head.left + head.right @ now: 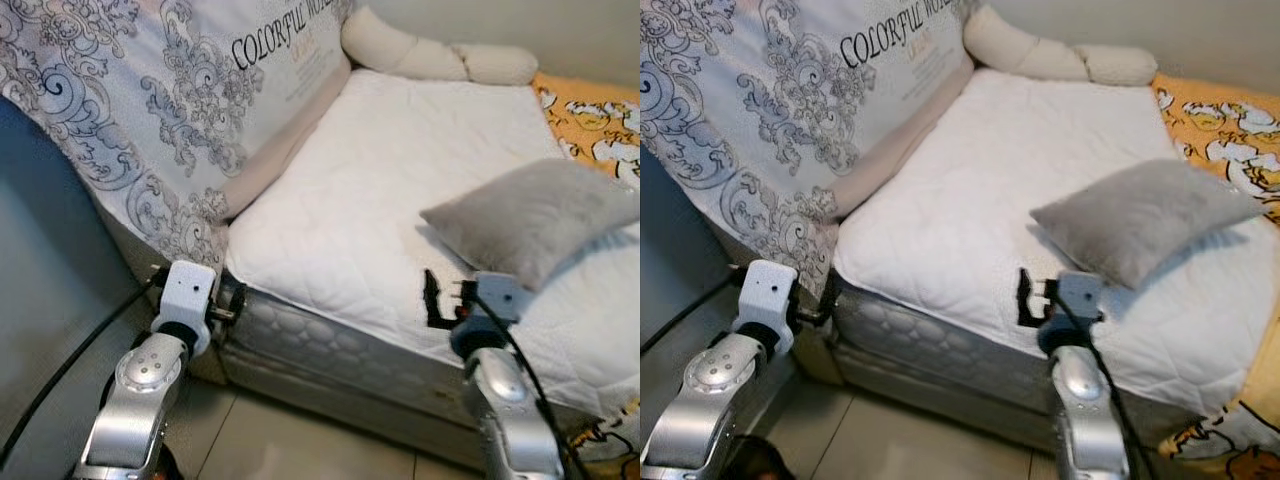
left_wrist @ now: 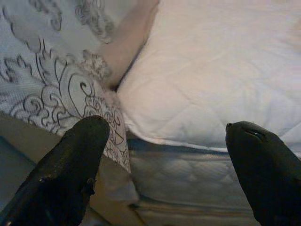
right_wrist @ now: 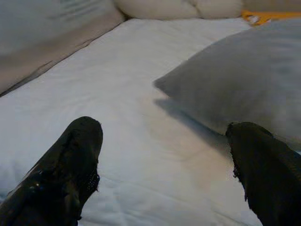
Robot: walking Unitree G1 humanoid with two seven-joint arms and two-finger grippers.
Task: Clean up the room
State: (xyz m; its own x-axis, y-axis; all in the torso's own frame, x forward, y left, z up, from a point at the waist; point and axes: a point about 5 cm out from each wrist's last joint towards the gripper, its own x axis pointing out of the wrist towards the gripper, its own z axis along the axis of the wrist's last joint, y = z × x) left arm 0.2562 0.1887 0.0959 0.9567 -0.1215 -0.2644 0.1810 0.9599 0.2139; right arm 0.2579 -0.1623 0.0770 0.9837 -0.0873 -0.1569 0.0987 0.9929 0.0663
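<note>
Home bedroom, quilted white mattress [image 1: 400, 190], grey pillow [image 1: 535, 215], patterned bedding [image 1: 150, 110], tiled floor [image 1: 290, 445]

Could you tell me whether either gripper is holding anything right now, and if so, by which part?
Nothing is held. The left gripper and the right gripper are both open over the bed's edge, the right one near the grey pillow.

Soft, even indoor light brightens the white mattress [image 1: 400, 190], the gray pillow [image 1: 535, 215] casts a faint shadow, and both wrist views look blurry.
</note>
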